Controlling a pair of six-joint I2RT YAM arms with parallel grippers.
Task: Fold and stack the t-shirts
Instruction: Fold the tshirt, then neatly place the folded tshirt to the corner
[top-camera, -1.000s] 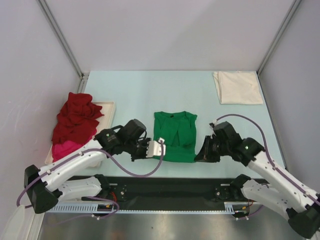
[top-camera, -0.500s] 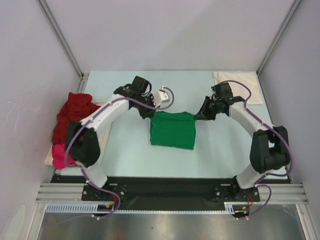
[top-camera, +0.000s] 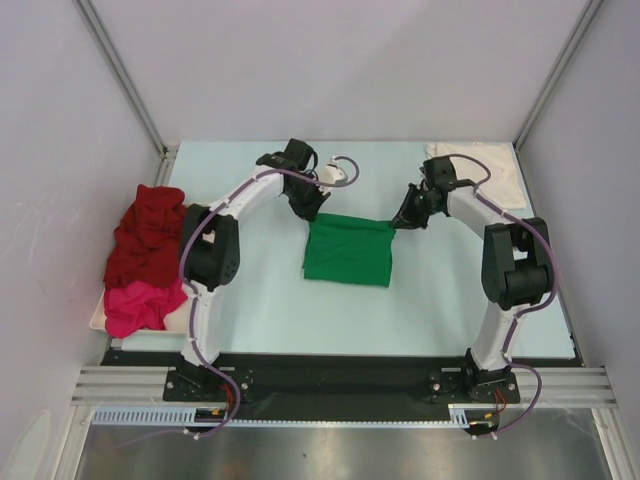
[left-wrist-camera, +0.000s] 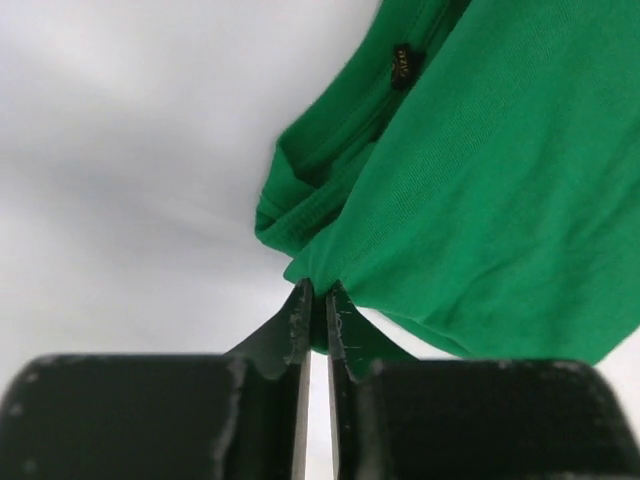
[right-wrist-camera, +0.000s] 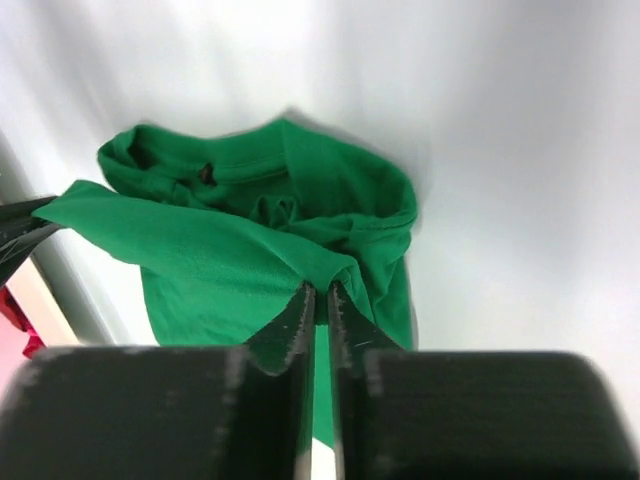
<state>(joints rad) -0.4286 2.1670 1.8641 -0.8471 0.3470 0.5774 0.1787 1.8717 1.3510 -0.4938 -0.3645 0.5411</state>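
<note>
- My left gripper (top-camera: 309, 212) is clamping the far left corner of the bright green short-sleeved cloth t-shirt (top-camera: 348, 252), its two fingers pressed together on the fabric.
- My right gripper (top-camera: 399, 221) is clamping the far right corner of the same garment, with only a thin fold of cloth between its closed fingers.
- The green t-shirt is lying as a roughly rectangular fold in the middle of the pale blue-green worktop (top-camera: 260, 290), its far edge stretching between my two grippers.
- In the left wrist view, the cloth is hanging from my left gripper (left-wrist-camera: 318, 292), and the collar with its small dark label (left-wrist-camera: 404, 66) is showing beneath the upper layer.
- In the right wrist view, the upper layer is running from my right gripper (right-wrist-camera: 320, 292) across to the black tip of my left one, over the bunched collar.
- The crumpled dark red cloth t-shirt (top-camera: 148, 235) and the magenta pink cloth t-shirt (top-camera: 140, 305) are lying together at the left edge, over the shallow cream tray (top-camera: 97, 320).
- The folded cream-white cloth t-shirt (top-camera: 500, 180) is lying at the far right corner, well apart from the green one.
</note>
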